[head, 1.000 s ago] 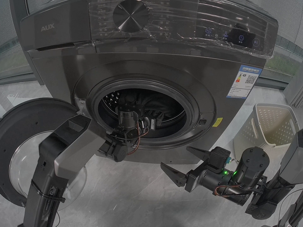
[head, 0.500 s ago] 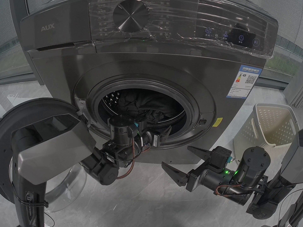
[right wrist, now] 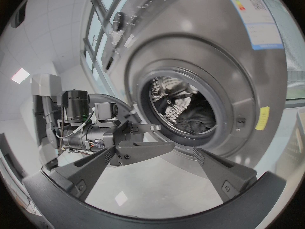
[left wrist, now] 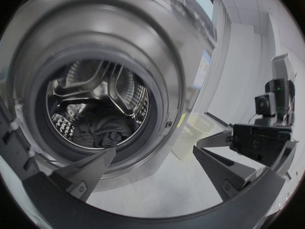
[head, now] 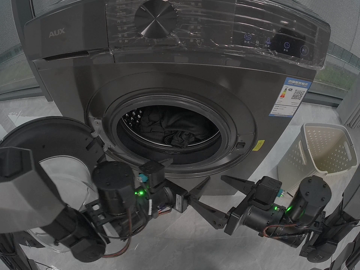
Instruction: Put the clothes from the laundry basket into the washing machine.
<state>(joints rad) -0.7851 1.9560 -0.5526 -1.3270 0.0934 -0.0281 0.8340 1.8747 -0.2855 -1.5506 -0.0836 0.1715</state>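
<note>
A heap of dark clothes [head: 168, 126] lies inside the drum of the grey washing machine [head: 247, 105], whose round door [head: 48, 139] hangs open to the left. In the left wrist view the clothes [left wrist: 101, 131] sit low in the drum. My left gripper [head: 189, 169] is outside, below the opening's lower rim, open and holding nothing. My right gripper [head: 208, 190] hangs just to its right above the floor, also open and empty; its lower finger nearly meets the left gripper. The white laundry basket [head: 326, 147] stands at the machine's right, with no clothes showing inside.
The open door takes up the space at lower left, close behind my left arm. Pale tiled floor [head: 180, 240] spreads in front of the machine. Glass walls run behind it on both sides. The two grippers [right wrist: 165, 136] crowd each other below the opening.
My left arm has drawn back out of the drum and risen, gripper open and empty. The dark clothes stayed in the drum. The right gripper has shifted only slightly.
</note>
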